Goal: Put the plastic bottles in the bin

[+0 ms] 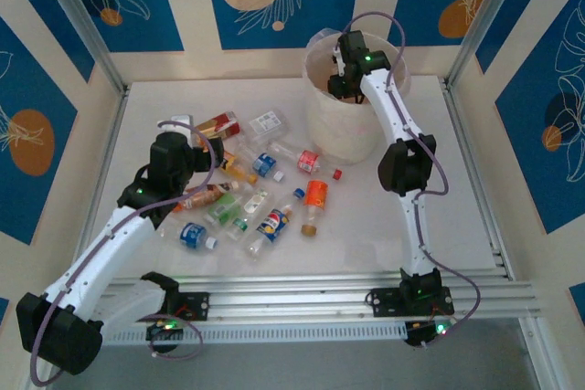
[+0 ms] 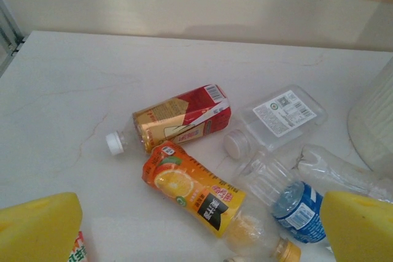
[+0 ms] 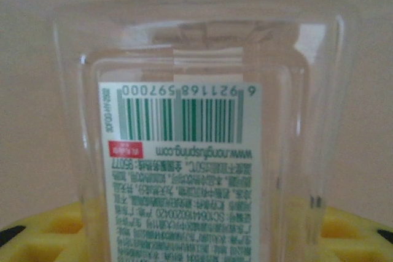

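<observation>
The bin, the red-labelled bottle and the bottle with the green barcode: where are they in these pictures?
bin point(image 1: 340, 134): top external view, on its white side wall.
red-labelled bottle point(image 2: 184, 116): left wrist view, on the middle of its label.
barcode bottle point(image 3: 178, 170): right wrist view, on its printed label below the barcode.

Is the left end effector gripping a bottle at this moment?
No, the left end effector has its yellow fingers wide apart, and the orange-labelled bottle lies untouched on the table.

L arm point(image 1: 101, 253) bent, L pincer point(image 2: 199, 213) spread wide — R arm point(image 1: 388, 111) stretched far, R pincer point(image 1: 343, 82) prob. clamped on bottle point(image 3: 184, 151).
</observation>
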